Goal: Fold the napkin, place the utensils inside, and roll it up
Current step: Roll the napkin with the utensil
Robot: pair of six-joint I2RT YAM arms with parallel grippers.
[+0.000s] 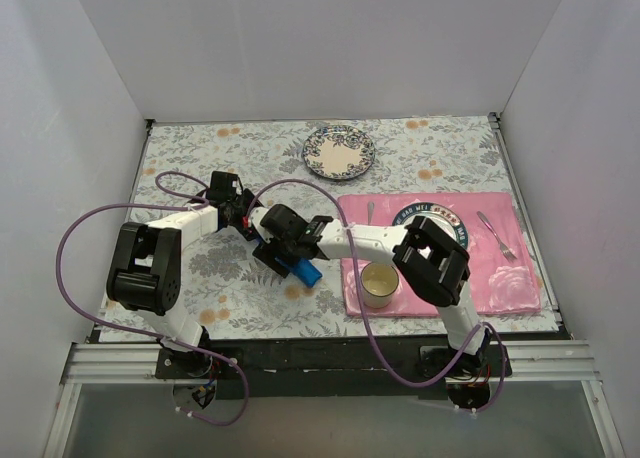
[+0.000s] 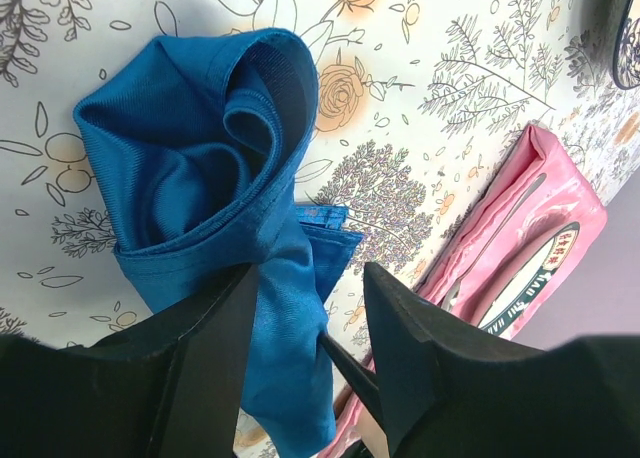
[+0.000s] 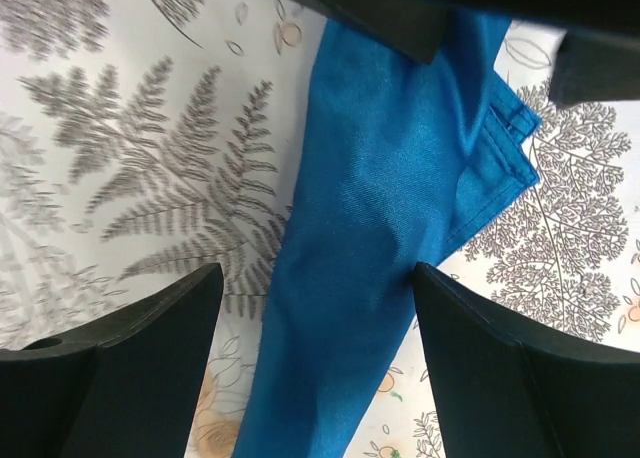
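The blue napkin (image 1: 305,271) lies bunched and partly rolled on the floral tablecloth, mostly hidden under both grippers. In the left wrist view the napkin (image 2: 200,158) shows as a loose roll. My left gripper (image 2: 312,273) is open, a tail of cloth hanging against one finger with a gap to the other. My right gripper (image 3: 318,273) is wide open, straddling the napkin (image 3: 380,178) just above it. In the top view the left gripper (image 1: 243,218) and right gripper (image 1: 285,258) sit close together. A fork (image 1: 497,236) and another utensil (image 1: 370,212) lie on the pink placemat.
The pink placemat (image 1: 500,278) at right carries a plate (image 1: 447,218) and a cream cup (image 1: 378,284). A patterned plate (image 1: 339,151) stands at the back centre. The placemat edge (image 2: 520,198) is near the left gripper. White walls enclose the table.
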